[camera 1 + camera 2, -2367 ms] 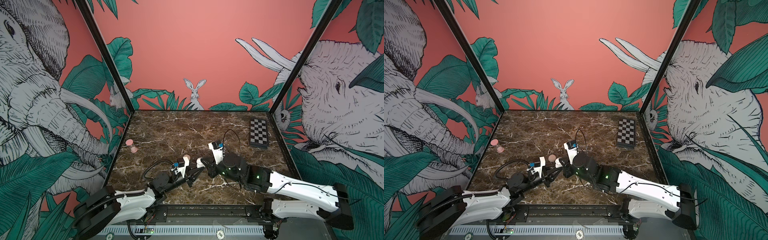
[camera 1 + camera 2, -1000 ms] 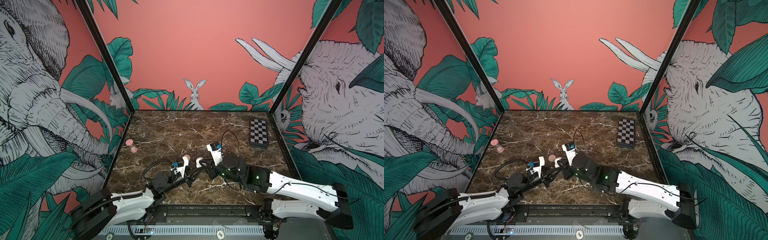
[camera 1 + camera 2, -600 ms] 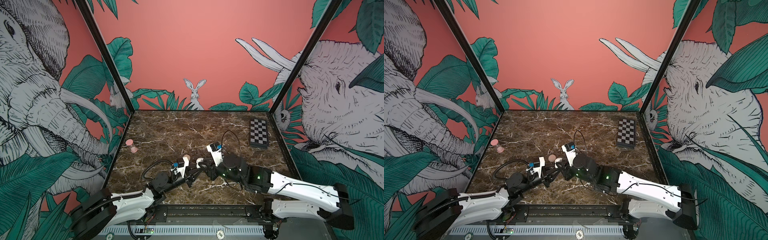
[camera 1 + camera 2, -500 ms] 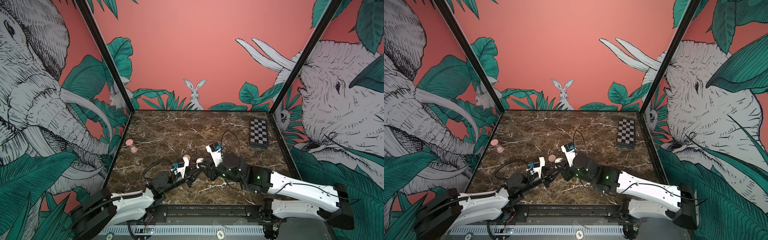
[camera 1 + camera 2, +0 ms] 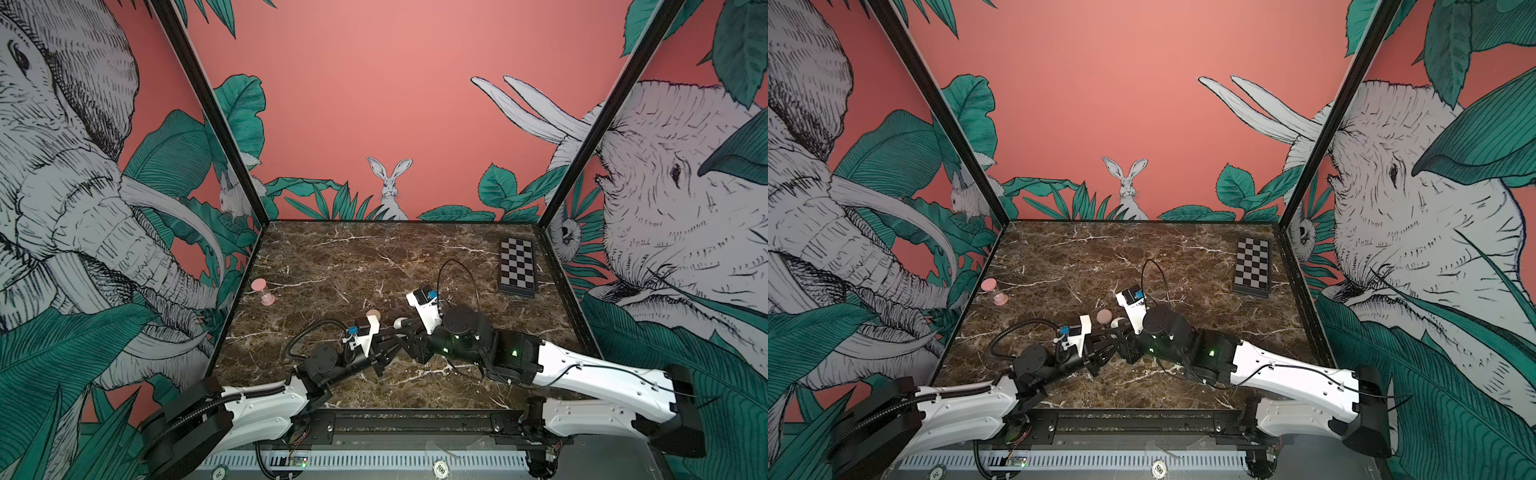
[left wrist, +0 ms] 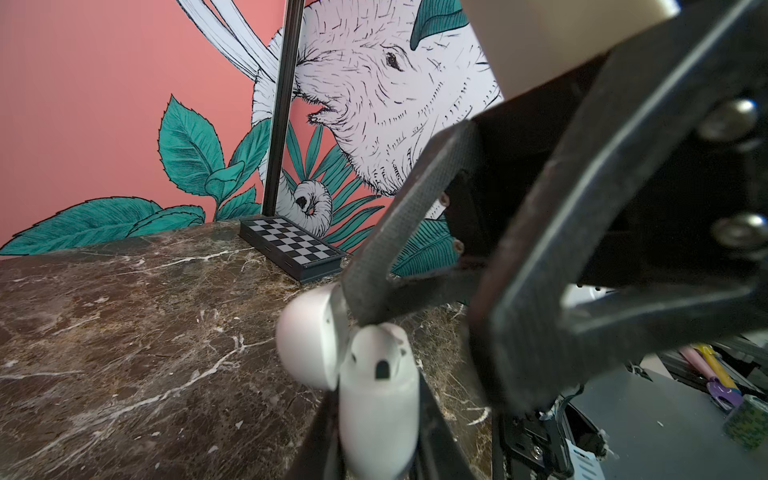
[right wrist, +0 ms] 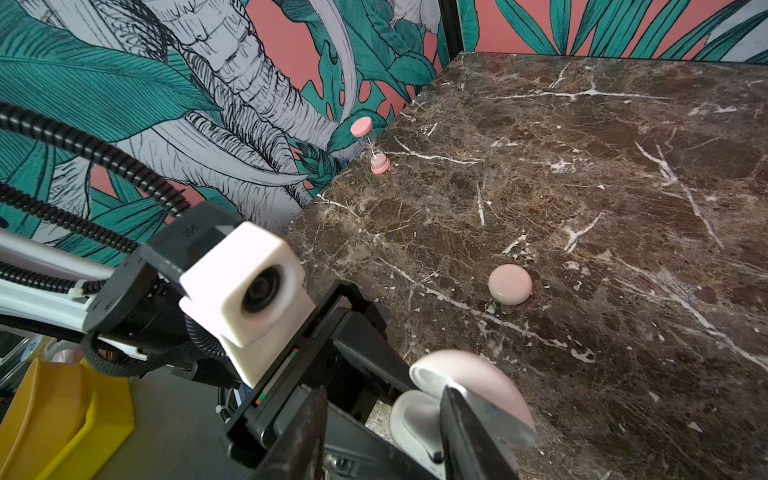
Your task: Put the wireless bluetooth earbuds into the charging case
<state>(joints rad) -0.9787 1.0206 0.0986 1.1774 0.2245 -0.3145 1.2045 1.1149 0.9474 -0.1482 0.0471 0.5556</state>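
My left gripper (image 6: 379, 440) is shut on the white charging case (image 6: 376, 399), which stands upright with its lid (image 6: 307, 336) swung open. A pale rounded earbud head (image 6: 380, 365) with a dark oval spot appears to sit in the top of the case. My right gripper (image 7: 382, 436) is open right at the case (image 7: 415, 419), and one of its fingertips (image 6: 365, 299) rests by the lid's hinge. In both top views the two grippers (image 5: 392, 336) (image 5: 1119, 330) meet at the front middle of the marble table.
A closed pink round case (image 7: 510, 284) (image 5: 372, 313) lies just behind the grippers. A pink hourglass (image 5: 262, 291) (image 5: 994, 292) stands at the table's left edge. A chessboard box (image 5: 516, 270) (image 6: 291, 245) sits at the back right. A yellow bin (image 7: 62, 415) is off the table's front.
The right gripper crept slightly left toward the held case and its jaws have spread apart. The left gripper has stayed put, still gripping the case.
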